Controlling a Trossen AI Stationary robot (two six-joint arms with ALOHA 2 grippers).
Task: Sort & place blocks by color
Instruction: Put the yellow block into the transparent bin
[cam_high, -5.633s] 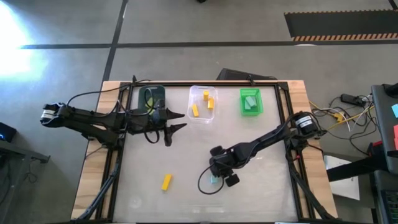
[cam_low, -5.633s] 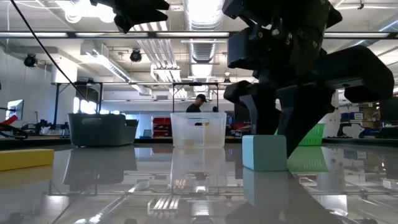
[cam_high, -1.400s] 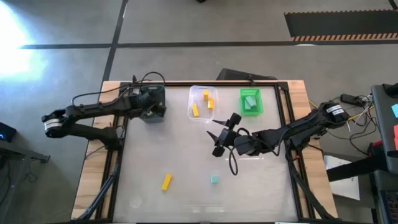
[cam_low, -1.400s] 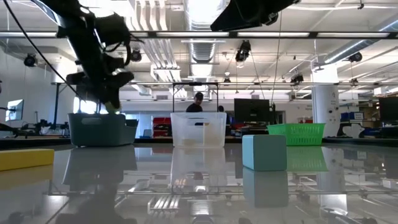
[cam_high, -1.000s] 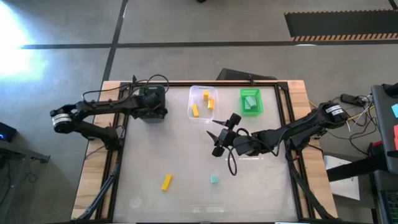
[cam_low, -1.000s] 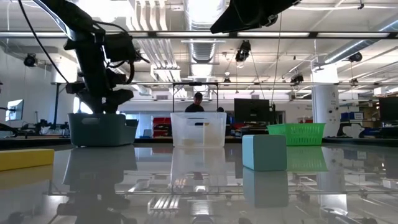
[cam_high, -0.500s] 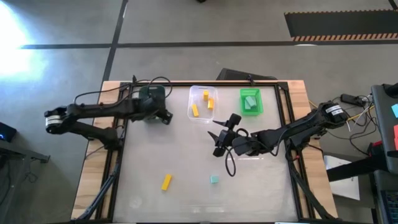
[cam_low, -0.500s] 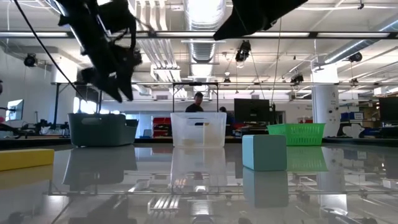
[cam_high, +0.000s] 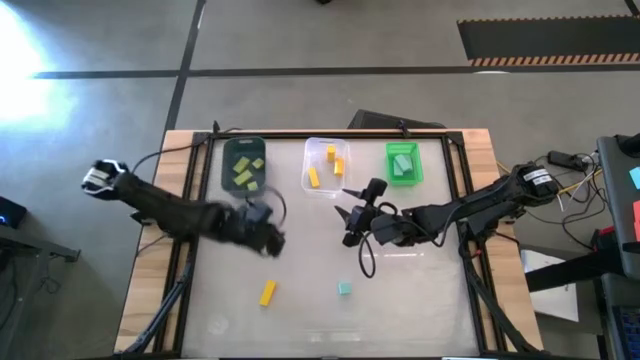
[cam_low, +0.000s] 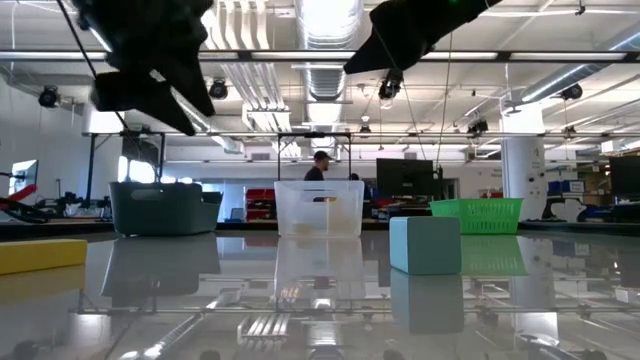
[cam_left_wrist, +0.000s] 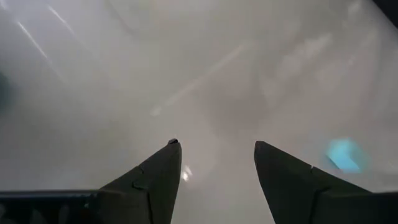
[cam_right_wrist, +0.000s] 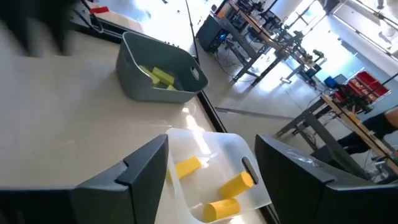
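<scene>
A yellow bar (cam_high: 267, 292) and a teal-mint cube (cam_high: 344, 288) lie flat on the table near its near edge; the low view shows the yellow bar (cam_low: 40, 255) and the teal-mint cube (cam_low: 425, 244). My left gripper (cam_high: 268, 238) hovers open over the table's middle left, above and beyond the bar; its wrist view shows my left gripper (cam_left_wrist: 216, 149) over bare tabletop with the cube (cam_left_wrist: 345, 154) off to one side. My right gripper (cam_high: 346, 215) hangs open above the table's centre, pointing left, and holds nothing. In its wrist view, my right gripper (cam_right_wrist: 211, 149) faces the bins.
Three bins stand along the far edge: a dark teal bin (cam_high: 244, 165) with pale yellow-green blocks (cam_right_wrist: 161, 76), a clear bin (cam_high: 326, 167) with yellow blocks (cam_right_wrist: 227, 185), and a bright green bin (cam_high: 404, 163) with mint blocks. A person (cam_low: 320, 165) stands far behind.
My left arm has swung away from the dark teal bin, toward the near edge and the table's middle, and now hangs blurred in motion above and beyond the yellow bar. The bin's pale yellow-green blocks show again.
</scene>
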